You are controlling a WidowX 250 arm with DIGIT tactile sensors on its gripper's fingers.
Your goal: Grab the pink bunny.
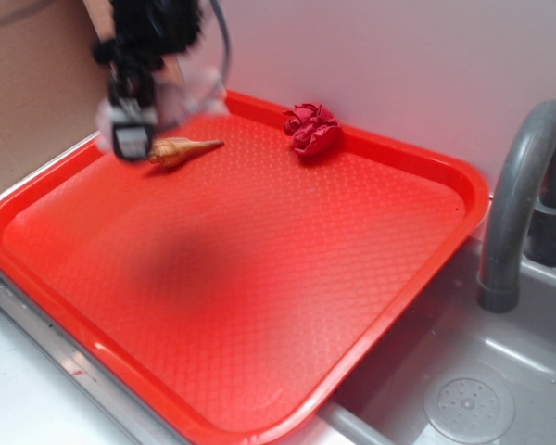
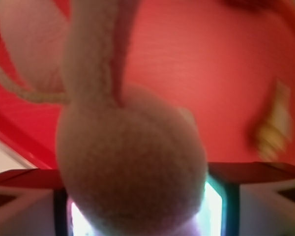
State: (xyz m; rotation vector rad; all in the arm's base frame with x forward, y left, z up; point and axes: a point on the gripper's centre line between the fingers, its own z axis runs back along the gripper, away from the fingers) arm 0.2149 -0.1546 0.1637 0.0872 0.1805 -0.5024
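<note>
We see the gripper point(image 1: 134, 130) raised over the far left corner of the red tray point(image 1: 259, 278), its fingers closed on the pink bunny point(image 2: 130, 167). In the exterior view the bunny point(image 1: 190, 93) is only a pale blur beside the dark arm, held clear of the tray floor. The wrist view fills in what that blur hides: the round fuzzy body sits between the two finger pads point(image 2: 19, 196), one long ear point(image 2: 96, 49) stands up the middle of the picture, and a thin loop string point(image 2: 19, 88) trails off to the left.

Just beside the gripper, a tan seashell point(image 1: 179, 149) lies on the tray with its tip pointing right; the wrist view catches it as a smeared yellow shape point(image 2: 273, 123) at the right. A dark red fabric ball point(image 1: 311, 127) rests against the tray's far rim, well apart from the gripper; only the exterior view shows it plainly.

The wide middle and near part of the tray lie bare. The raised rim runs all round; behind it stands a pale wall, and at the right a grey faucet point(image 1: 519, 204) rises over a sink point(image 1: 468, 403) with its drain.

We can read no writing or labels in either view
</note>
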